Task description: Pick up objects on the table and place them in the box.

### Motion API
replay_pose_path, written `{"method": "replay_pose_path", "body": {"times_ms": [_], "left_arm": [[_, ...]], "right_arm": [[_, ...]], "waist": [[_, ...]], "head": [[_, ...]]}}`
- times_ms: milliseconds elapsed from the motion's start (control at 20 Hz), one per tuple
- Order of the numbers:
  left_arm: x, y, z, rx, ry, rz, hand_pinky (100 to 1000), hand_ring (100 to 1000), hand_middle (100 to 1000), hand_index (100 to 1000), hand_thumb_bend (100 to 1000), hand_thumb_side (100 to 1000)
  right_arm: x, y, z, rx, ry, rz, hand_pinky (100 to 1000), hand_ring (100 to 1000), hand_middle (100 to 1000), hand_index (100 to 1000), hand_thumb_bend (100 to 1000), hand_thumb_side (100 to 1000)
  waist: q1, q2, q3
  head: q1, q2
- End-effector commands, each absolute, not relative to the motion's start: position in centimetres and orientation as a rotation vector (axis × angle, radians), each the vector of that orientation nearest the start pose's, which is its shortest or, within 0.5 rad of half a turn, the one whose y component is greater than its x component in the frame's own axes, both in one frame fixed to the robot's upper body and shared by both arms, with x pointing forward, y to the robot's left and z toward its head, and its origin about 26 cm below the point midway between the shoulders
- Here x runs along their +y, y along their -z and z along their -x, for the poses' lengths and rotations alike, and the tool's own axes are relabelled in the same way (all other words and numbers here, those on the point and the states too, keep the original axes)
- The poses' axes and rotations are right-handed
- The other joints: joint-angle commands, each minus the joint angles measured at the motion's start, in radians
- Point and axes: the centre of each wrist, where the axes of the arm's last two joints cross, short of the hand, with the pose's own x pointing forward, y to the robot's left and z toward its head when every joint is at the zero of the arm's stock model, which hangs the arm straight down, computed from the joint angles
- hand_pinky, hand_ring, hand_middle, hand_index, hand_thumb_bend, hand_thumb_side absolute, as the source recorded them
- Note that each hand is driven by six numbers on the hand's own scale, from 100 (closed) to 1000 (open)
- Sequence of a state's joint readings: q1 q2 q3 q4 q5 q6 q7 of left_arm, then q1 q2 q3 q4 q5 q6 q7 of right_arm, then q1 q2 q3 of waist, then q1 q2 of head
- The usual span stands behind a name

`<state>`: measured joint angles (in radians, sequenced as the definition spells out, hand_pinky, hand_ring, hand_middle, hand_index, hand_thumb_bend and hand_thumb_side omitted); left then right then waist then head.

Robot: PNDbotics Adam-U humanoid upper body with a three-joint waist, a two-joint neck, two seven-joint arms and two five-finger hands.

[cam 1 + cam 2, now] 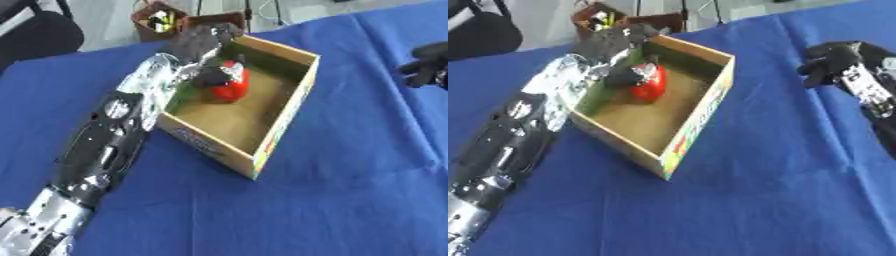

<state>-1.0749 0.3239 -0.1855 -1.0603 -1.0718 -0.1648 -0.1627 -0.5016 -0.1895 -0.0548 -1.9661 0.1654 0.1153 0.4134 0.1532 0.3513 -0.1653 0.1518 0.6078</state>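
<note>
An open cardboard box (289, 107) stands on the blue table. A red object (231, 86) with a pale bit on top lies inside it, near the far left wall. My left arm stretches up from the lower left, and my left hand (194, 44) hangs over that wall. A dark part of the hand reaches down to the red object and touches it. Whether the hand holds the object is not clear. My right hand (837, 59) is raised above the table at the right edge, away from the box, fingers relaxed and holding nothing.
A small brown container (160, 20) with yellow and dark items stands just beyond the table's far edge, behind the box. A black chair (37, 36) shows at the upper left. Blue cloth (350, 200) covers the table in front of and right of the box.
</note>
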Motion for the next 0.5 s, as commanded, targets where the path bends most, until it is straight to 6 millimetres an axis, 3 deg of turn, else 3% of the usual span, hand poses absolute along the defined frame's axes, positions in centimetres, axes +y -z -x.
{"method": "replay_pose_path", "body": {"times_ms": [50, 300, 500], "left_arm": [[20.0, -29.5, -46.9, -1.882, 1.411, -1.192, 711, 891, 923, 1000, 189, 1000], [20.7, -30.6, -46.1, -1.947, 1.402, -1.082, 692, 880, 921, 1000, 238, 1000], [21.3, -31.9, -44.9, -2.035, 1.288, -1.026, 633, 839, 861, 1000, 171, 1000]], "right_arm": [[-23.1, -25.1, -31.7, -2.234, -0.768, 0.055, 736, 755, 488, 763, 100, 822], [-23.2, -24.9, -31.7, -2.226, -0.768, 0.057, 736, 755, 487, 763, 100, 822], [-23.2, -24.8, -31.7, -2.220, -0.767, 0.057, 736, 755, 487, 763, 100, 821]], "waist": [[-0.009, -0.026, 0.003], [-0.007, -0.027, 0.008], [-0.008, -0.028, 0.013]], "head": [[-0.016, 0.009], [-0.039, 0.013], [-0.050, 0.013]]}}
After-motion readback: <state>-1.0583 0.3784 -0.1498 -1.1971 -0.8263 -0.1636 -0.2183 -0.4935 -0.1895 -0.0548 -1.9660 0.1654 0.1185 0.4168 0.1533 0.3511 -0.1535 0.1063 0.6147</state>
